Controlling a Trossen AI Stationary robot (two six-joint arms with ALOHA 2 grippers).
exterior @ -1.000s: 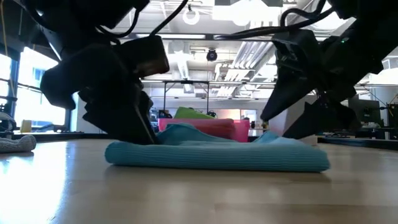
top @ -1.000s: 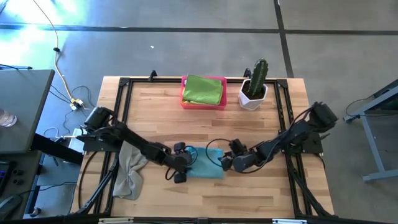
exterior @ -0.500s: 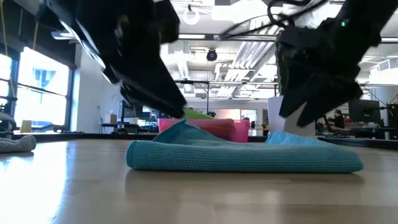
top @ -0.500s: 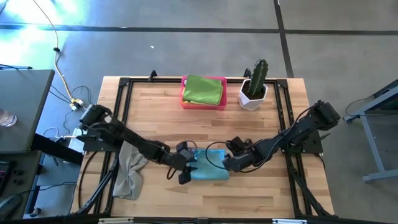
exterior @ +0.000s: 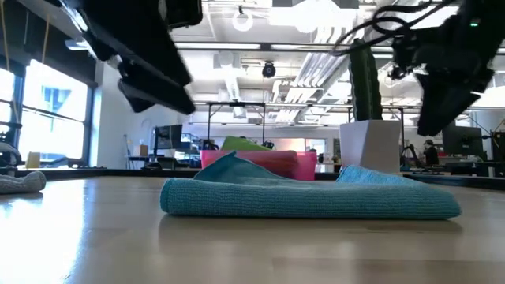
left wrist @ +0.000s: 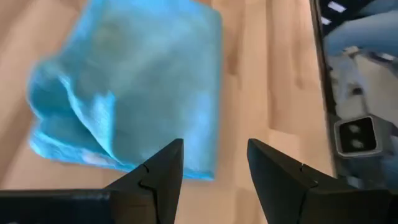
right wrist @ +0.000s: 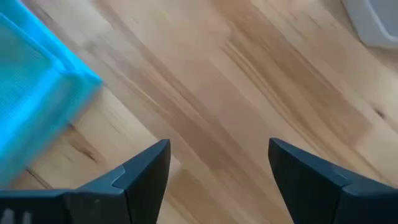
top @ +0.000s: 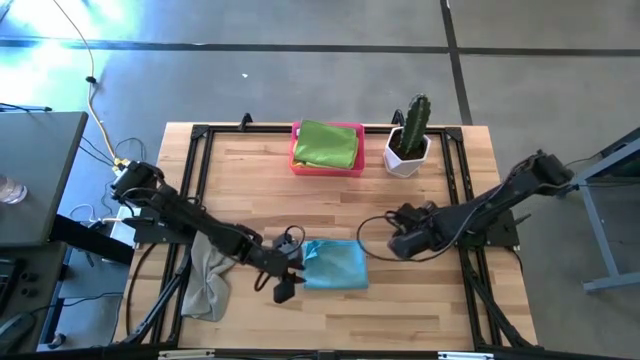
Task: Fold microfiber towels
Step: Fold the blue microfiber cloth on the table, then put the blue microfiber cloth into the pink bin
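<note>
The folded blue towel [top: 335, 265] lies on the tabletop [top: 330, 205] between the released left pincer [top: 287, 275] and released right pincer [top: 397, 232].

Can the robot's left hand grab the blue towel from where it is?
Probably yes. The left hand is open right beside the blue towel, and nothing sits between them on the table.

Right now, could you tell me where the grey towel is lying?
In the high view the grey towel lies crumpled at the table's front-left edge, beneath the left arm and left of the folded blue towel.
</note>
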